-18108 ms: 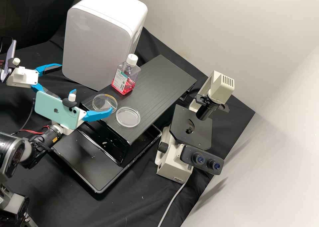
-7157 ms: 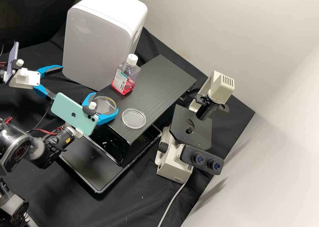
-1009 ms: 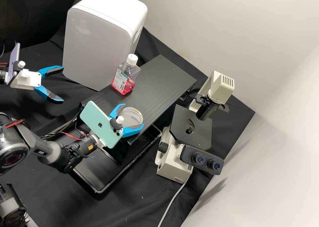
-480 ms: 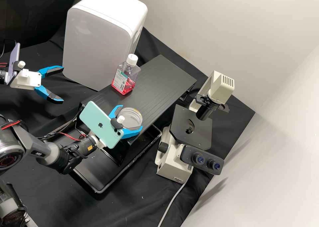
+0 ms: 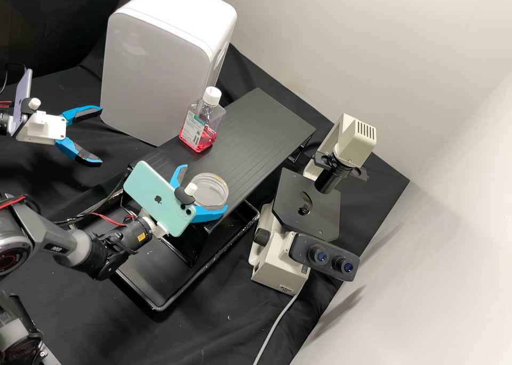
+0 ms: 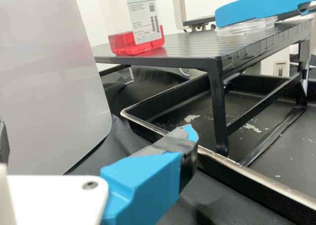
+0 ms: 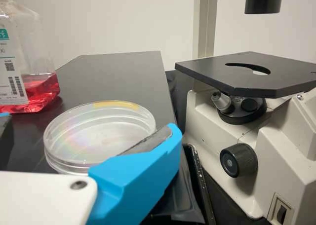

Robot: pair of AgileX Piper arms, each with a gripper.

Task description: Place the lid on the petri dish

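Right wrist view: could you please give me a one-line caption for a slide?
Right gripper open around the petri dish, lid on, beside the microscope.

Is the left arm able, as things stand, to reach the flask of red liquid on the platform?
Probably yes. The left gripper is open, beside the white box, and nothing stands between it and the flask; the right gripper is at the petri dish, farther along.

Clear glossy plastic petri dish [image 7: 98, 133], matt ribbed black platform [image 5: 256, 125], black cloth [image 5: 224, 322], smooth white box [image 5: 160, 61]
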